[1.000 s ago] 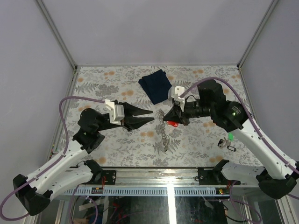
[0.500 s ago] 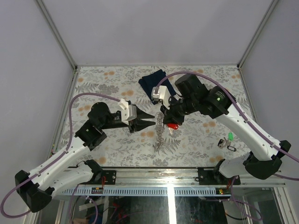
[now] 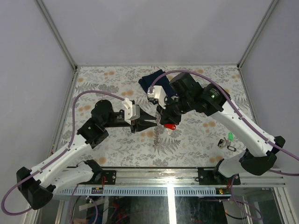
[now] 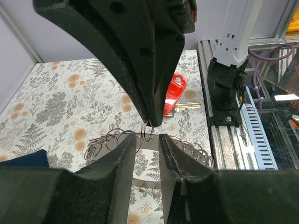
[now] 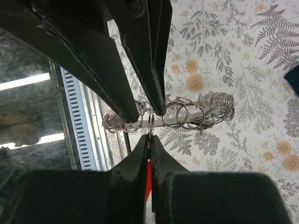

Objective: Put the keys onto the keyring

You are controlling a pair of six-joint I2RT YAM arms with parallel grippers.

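- My right tool (image 5: 149, 139) is clenched on the red key (image 4: 175, 93). A sliver of red shows between its fingers, and a small ring sits right at their tips.
- My left tool (image 4: 147, 141) is released, its jaws a narrow gap apart over the rings. I cannot tell whether the pads touch one.
- The keyring (image 3: 157, 134) hangs from my right tool, just under where both tools meet. Its long axis runs from there toward my bases, crosswise to both tools.
- Both arms reach inward, tip to tip and equally near. The right wrist pitches down.
- The other keys (image 3: 228, 142) lie well apart, beside my right arm.
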